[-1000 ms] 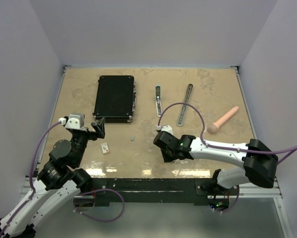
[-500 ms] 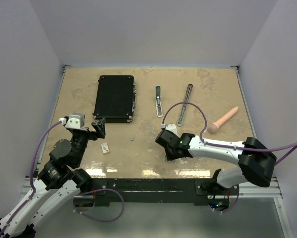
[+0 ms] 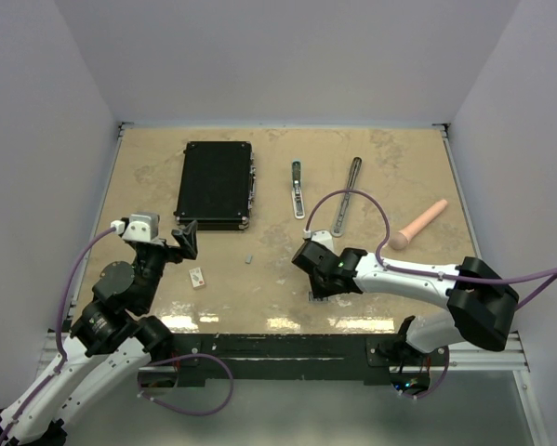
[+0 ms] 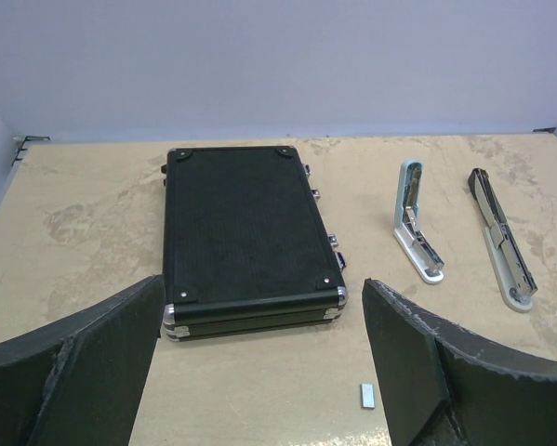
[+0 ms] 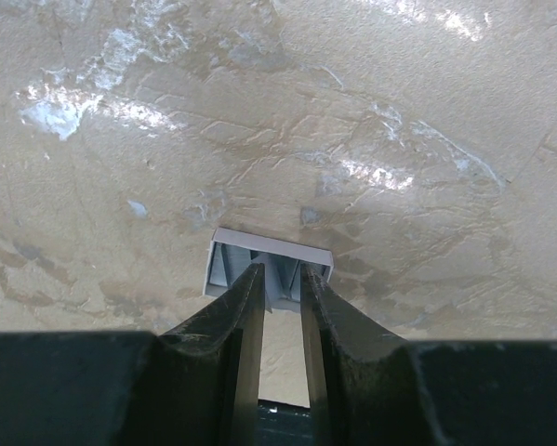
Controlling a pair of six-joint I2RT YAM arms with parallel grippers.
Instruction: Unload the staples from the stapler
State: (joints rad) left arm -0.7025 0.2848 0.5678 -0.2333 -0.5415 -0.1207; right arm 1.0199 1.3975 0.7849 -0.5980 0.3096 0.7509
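Observation:
Two slim staplers lie opened out, a shorter one (image 3: 298, 189) (image 4: 416, 223) and a longer dark-tipped one (image 3: 346, 196) (image 4: 501, 242), at the table's back middle. My right gripper (image 3: 317, 294) (image 5: 283, 274) points down at the table near the front edge. Its jaws are nearly together on a small grey open tray with dividers (image 5: 224, 265) at the fingertips. A tiny staple strip (image 3: 248, 259) (image 4: 367, 396) lies on the table in front of my left gripper (image 3: 183, 240) (image 4: 261, 290). That gripper hovers wide open with nothing in it.
A flat black case (image 3: 215, 184) (image 4: 241, 232) lies at the back left, just beyond the left gripper. A small white block (image 3: 198, 277) sits near the left arm. A pinkish cylinder (image 3: 419, 225) lies at the right. Walls ring the table.
The right gripper has shifted slightly to the right and settled low over the table near the front edge. The left arm has not moved.

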